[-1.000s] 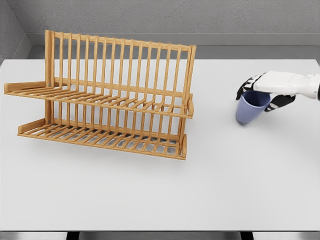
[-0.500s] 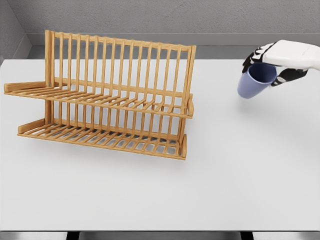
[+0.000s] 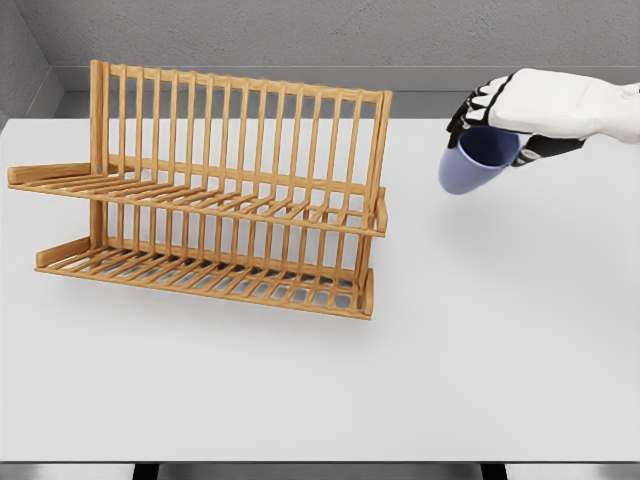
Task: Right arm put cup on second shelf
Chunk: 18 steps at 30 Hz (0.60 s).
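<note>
A blue cup (image 3: pixel 473 160) hangs in the air at the upper right, tilted with its mouth toward the upper right. My right hand (image 3: pixel 497 125) is shut on its rim from above, the white arm coming in from the right edge. The cup is clear of the table and sits to the right of the wooden two-tier dish rack (image 3: pixel 220 190). The rack's upper shelf (image 3: pixel 200 200) and lower shelf (image 3: pixel 210 272) hold nothing. My left arm does not show.
The white table (image 3: pixel 480 350) spreads under everything, its front edge near the bottom of the head view. A grey wall runs behind the table's far edge.
My right hand lifted the cup off the table, then carried it up and leftward toward the rack's right end. The cup tilted more on its side.
</note>
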{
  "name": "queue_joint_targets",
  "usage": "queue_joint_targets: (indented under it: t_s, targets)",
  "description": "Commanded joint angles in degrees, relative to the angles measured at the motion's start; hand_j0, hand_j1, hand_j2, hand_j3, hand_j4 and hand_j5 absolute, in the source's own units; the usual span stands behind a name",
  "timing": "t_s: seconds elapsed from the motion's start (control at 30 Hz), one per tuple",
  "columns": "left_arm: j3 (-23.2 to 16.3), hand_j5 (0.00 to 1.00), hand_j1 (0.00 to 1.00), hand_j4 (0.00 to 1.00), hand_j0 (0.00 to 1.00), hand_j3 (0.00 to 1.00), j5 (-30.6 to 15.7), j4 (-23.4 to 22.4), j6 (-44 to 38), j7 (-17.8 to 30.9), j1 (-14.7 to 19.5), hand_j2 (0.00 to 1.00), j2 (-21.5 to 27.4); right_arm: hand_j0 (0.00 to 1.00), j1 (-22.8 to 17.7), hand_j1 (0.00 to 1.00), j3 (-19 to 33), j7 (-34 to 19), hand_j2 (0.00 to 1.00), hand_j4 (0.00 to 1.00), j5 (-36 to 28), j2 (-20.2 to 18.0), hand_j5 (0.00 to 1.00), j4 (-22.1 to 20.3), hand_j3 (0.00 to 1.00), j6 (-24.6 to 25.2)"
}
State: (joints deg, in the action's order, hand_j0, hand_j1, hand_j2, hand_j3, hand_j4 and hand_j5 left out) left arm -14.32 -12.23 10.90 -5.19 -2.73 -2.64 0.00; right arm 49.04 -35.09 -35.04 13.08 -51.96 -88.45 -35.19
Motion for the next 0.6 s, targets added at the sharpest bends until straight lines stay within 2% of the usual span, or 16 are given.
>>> queue_joint_targets:
  t_s: [0.0,0.17,0.37,0.57]
  targets:
    - [-0.01,1.0,1.0,1.0,1.0,1.0,0.01,-0.01,0.09,0.01,0.0,1.0,0.0,0.61,0.09,0.61,0.02,0.04,0.61,0.61,-0.34,0.01,0.61,-2.25,0.61,0.19]
    - [-0.01,1.0,1.0,1.0,1.0,1.0,0.01,-0.01,0.0,0.01,0.0,1.0,0.0,0.61,0.79,0.61,0.11,0.04,0.61,0.61,-0.25,0.37,0.61,-6.73,0.61,0.19]
    - [-0.01,1.0,1.0,1.0,1.0,1.0,0.01,-0.01,0.0,0.01,0.0,1.0,0.0,0.61,1.06,0.61,0.02,0.04,0.61,0.61,-0.25,1.07,0.61,-9.81,0.61,0.19]
    - [-0.01,1.0,1.0,1.0,1.0,1.0,0.01,-0.01,0.0,0.01,0.0,1.0,0.0,0.61,2.99,0.61,-0.15,0.04,0.61,0.61,-0.42,3.62,0.61,-10.16,0.61,0.19]
